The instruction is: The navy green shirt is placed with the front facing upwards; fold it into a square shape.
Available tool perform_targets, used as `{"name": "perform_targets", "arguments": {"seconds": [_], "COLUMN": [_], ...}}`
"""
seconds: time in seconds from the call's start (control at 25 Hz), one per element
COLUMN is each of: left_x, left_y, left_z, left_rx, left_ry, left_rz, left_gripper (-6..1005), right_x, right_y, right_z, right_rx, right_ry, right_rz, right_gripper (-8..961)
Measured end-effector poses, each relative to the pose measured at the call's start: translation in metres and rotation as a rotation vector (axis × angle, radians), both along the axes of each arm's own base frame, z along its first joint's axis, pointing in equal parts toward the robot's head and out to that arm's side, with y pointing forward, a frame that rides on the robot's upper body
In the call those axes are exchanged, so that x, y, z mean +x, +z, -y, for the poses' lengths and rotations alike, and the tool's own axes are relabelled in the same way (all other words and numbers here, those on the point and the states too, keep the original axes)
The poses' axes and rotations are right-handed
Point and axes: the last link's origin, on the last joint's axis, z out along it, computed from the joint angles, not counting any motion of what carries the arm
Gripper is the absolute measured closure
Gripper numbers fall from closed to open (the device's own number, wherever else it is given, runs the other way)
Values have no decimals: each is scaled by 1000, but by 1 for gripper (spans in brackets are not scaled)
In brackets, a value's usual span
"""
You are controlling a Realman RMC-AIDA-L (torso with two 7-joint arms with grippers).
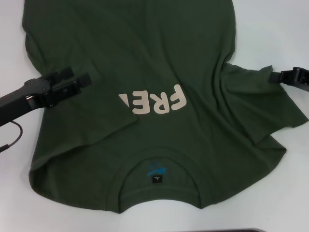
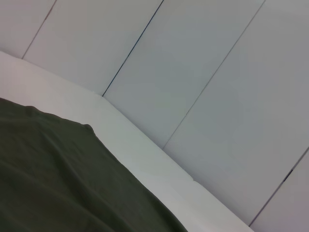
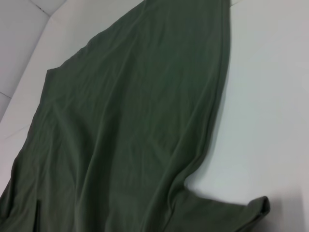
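A: Navy green shirt (image 1: 145,72) – we've got it spread on the white desk (image 1: 270,29), front up, collar at the bottom centre of the head frame, hem off the top edge. How far are we?

B: Early-mid, we'd say. Left side looks folded inward already: a flap edge runs diagonally over the lettering (image 1: 157,101) and hides its last part. Right side's not done; right sleeve sticks out, rumpled, at mid right. No square yet, and the lengthwise folds are all left.

A: Arms?

B: Left end effector (image 1: 86,79) sits low over the folded flap, centre left, arm coming in from the left edge. Fingers look apart w/ nothing between them, but we can't be sure.

A: Right one?

B: Right end effector (image 1: 273,77) is at the tip of the right sleeve, mid right edge. Looks clamped on the fabric, though the fingertips are half hidden.

A: Wrist cams?

B: Only cloth & desk, no fingers.
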Motion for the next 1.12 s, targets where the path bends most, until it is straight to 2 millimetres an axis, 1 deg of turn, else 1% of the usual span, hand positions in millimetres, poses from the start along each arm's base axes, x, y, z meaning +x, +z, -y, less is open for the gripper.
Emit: {"name": "perform_targets", "arguments": {"seconds": [0.16,0.28,0.52,0.6,0.88,1.12], "left_x": [0,-1,1,1,0,-2], "left_y": [-1,-1,-1,-1,-1,0], "left_z": [0,-1,-2,-3,-4,-4], "left_rx": [2,1,-2,-3,1,3], "left_ry": [5,8,8,8,15,21], "left_rz": [-3,-3,1,1,-5,-9], "left_gripper": [105,105,104,104,104,104], "right_x": [-2,-8,-30,-38,-63,-77], "right_y": [1,4,9,6,-18,-33], "right_z": [0,0,-2,-5,-16,-23], "right_rx": [1,8,6,-10,-80,-103], "right_ry": [10,41,140,166,224,251], "right_rz": [-12,-45,-138,-147,-149,-147], "right_gripper": [946,948,949,948,948,947]}}
